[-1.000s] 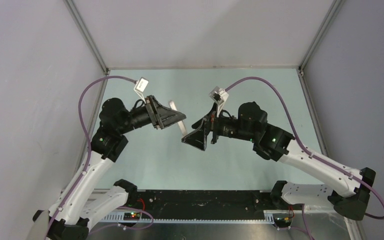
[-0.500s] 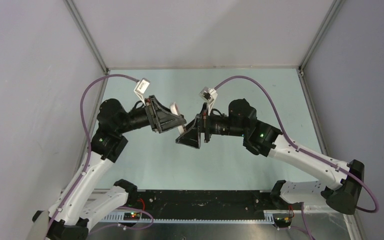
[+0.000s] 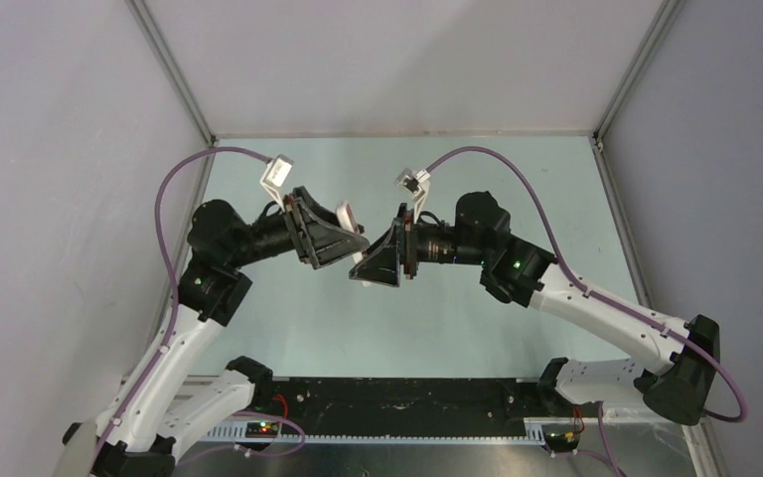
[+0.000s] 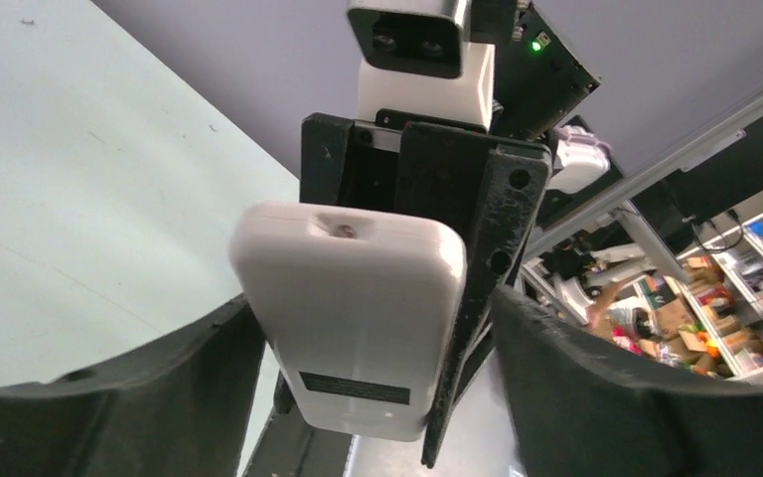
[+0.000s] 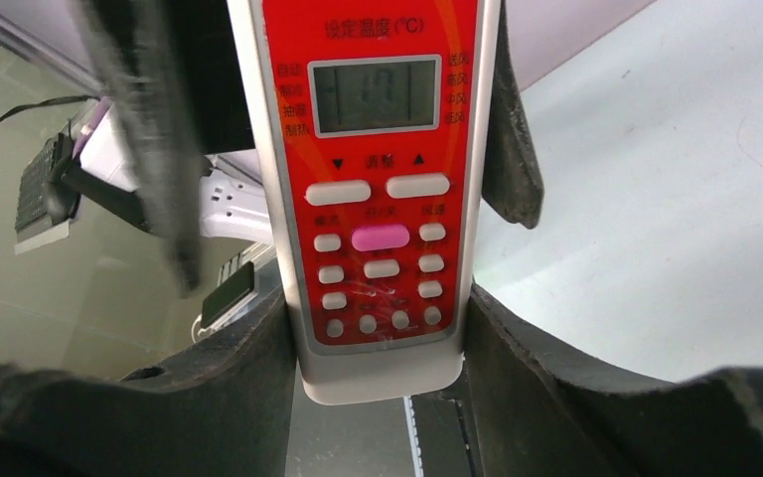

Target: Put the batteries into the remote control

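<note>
Both arms have drawn closer together above the pale green desk (image 3: 288, 328), and the right end effector (image 5: 378, 298) has narrowed onto the small flat white rectangular remote control with a red front panel (image 5: 378, 149). Its two fingers lie against the remote's long sides at the button end, clenched on it, with the red face toward its wrist camera. The left end effector (image 4: 373, 303) has slackened. The plain white back sits between its fingers, with a gap beside one of them. The remote hangs in the air between the two end effectors, above the desk.
</note>
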Robot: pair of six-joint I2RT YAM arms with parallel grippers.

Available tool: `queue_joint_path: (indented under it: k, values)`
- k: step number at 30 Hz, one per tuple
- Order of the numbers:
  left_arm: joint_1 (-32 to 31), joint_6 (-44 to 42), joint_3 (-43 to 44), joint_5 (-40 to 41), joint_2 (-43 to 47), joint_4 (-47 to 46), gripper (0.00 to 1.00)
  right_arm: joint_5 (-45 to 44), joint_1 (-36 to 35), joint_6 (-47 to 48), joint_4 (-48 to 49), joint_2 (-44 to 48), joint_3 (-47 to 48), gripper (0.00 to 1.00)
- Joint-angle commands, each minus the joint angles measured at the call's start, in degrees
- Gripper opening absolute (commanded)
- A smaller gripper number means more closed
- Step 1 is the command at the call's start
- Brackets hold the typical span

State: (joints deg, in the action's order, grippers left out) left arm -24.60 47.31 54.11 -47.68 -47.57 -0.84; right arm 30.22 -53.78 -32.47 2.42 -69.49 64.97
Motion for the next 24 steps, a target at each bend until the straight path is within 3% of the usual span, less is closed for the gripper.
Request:
queue_joint_path:
  k: [1,4,6,9,12,18,24]
  values:
    - [-0.3,-2.5,-0.7,4.8,1.7,-2.3,0.96,-3.2,1.1,-2.1,-1.3,0.1,1.6,0.35]
    - [-0.2,-8.8,0.2,15.6,1.8,10.9,1.0,-6.0,1.4,-0.1,-6.7,0.6,1.6,0.35]
    - [-0.2,-13.6,-0.1,28.9,1.9,19.3,1.0,-10.1,1.6,1.3,-12.4,0.8,1.5,0.35]
    - [-0.1,-16.4,-1.8,48.7,2.4,26.3,1.0,-20.2,2.0,1.7,-21.2,1.3,-0.4,0.34]
    - [0.1,-16.4,-2.7,58.0,2.0,32.3,1.0,-32.5,3.1,1.0,-26.7,1.1,-2.7,0.34]
    - [0.2,-15.0,-2.6,56.5,0.4,34.4,1.0,-48.7,4.9,-1.9,-33.2,-5.8,-5.2,0.31]
    - [0.2,-14.7,-2.2,55.3,-0.5,34.5,1.0,-52.1,8.3,-5.3,-34.0,-13.0,-5.6,0.3]
